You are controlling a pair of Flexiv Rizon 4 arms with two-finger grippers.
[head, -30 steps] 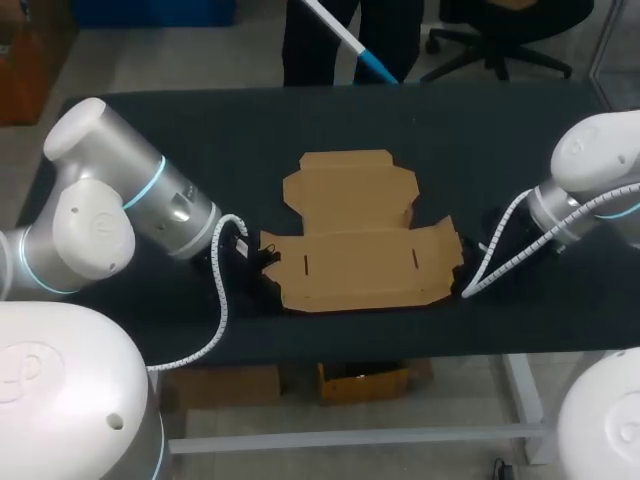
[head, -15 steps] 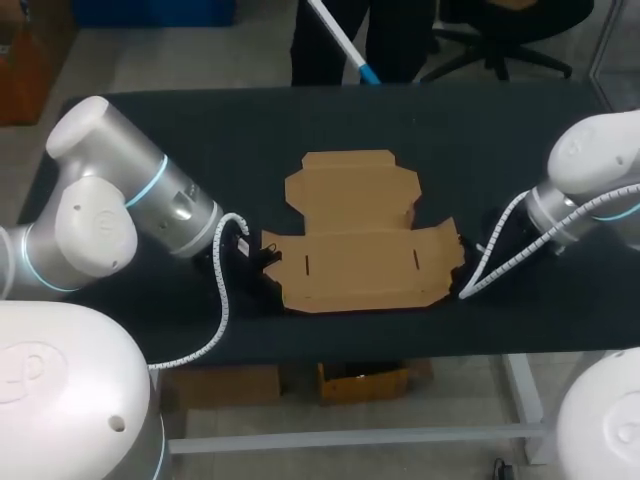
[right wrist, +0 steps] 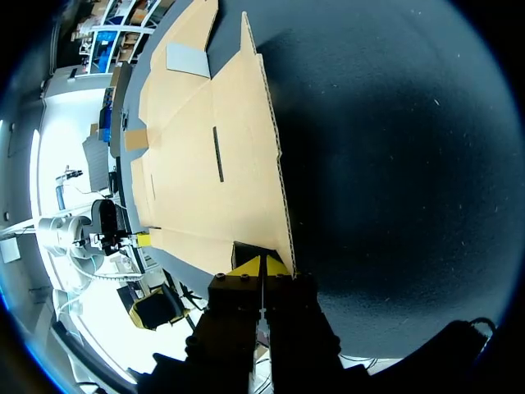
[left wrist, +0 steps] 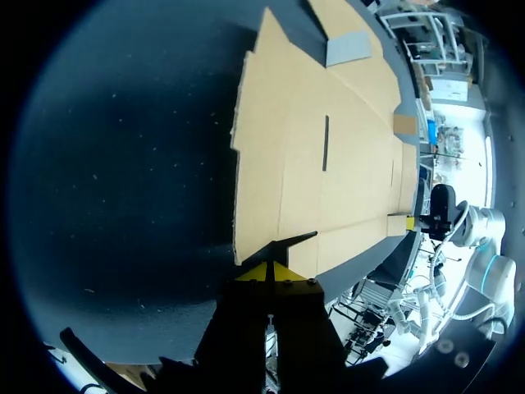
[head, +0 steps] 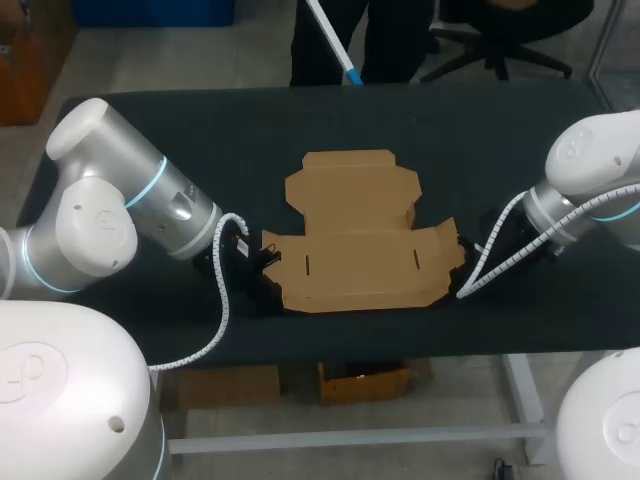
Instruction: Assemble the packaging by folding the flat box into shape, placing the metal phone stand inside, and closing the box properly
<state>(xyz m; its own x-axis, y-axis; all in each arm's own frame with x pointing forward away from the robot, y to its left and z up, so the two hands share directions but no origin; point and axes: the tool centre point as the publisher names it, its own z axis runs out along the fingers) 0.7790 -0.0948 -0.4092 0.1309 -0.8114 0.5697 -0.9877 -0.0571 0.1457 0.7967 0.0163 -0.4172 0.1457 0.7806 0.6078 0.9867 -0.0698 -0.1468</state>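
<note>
Both arms are built of thick, rounded white shells. The left arm (head: 110, 205) has a silver-grey section and thin light-blue rings at its joints; the right arm (head: 590, 170) shows such a ring too. A white spiral cable (head: 222, 295) runs beside the left wrist, a second spiral cable (head: 492, 258) beside the right. The left claw (left wrist: 271, 272) and the right claw (right wrist: 261, 265) are black blocks with small screws and yellow tips.

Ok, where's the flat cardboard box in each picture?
Head view: flat box in the middle of the table.
Left wrist view: flat box just ahead of the left gripper.
Right wrist view: flat box just ahead of the right gripper.
Shared landmark: the thin slits in its panel.
</note>
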